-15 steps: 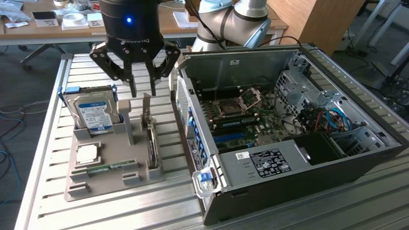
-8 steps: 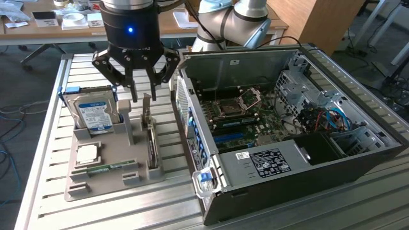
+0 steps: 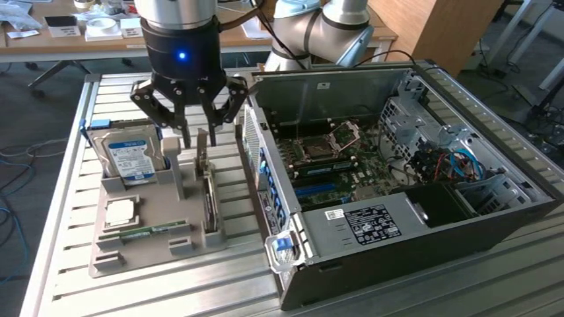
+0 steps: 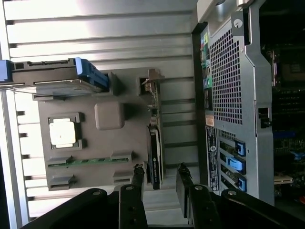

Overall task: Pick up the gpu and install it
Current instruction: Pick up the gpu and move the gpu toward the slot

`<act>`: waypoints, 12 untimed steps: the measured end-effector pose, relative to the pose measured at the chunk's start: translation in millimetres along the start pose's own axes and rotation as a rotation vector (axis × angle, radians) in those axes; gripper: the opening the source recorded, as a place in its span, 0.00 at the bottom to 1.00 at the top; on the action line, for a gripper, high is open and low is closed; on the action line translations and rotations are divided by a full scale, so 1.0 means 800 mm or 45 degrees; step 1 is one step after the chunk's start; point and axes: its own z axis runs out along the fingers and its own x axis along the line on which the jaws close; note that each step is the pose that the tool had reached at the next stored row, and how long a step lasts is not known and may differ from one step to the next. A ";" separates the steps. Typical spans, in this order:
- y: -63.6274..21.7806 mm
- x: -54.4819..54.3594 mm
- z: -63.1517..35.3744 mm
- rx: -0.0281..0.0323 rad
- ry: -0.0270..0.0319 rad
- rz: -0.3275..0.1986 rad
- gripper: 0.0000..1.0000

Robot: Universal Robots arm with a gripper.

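Gpu [image 3: 209, 195] stands on edge in a slot of the grey parts tray [image 3: 150, 254] beside the open computer case [image 3: 397, 257], its thin top edge exposed to the gripper [image 3: 200, 140], which hangs just above with jaws spread and empty.

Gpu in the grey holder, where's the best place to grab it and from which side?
I'd grip the gpu by its upper edge, coming down from above, one finger on each flat face. It stands upright on its long edge in the holder, thin enough for the open gripper to straddle.
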 end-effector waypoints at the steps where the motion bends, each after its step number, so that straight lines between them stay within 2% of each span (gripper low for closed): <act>1: 0.000 0.000 0.002 -0.0001 -0.0009 0.000 0.42; 7: 0.000 0.000 0.015 -0.0009 -0.0082 0.000 0.42; 12: 0.000 0.001 0.023 -0.0011 -0.0099 0.000 0.42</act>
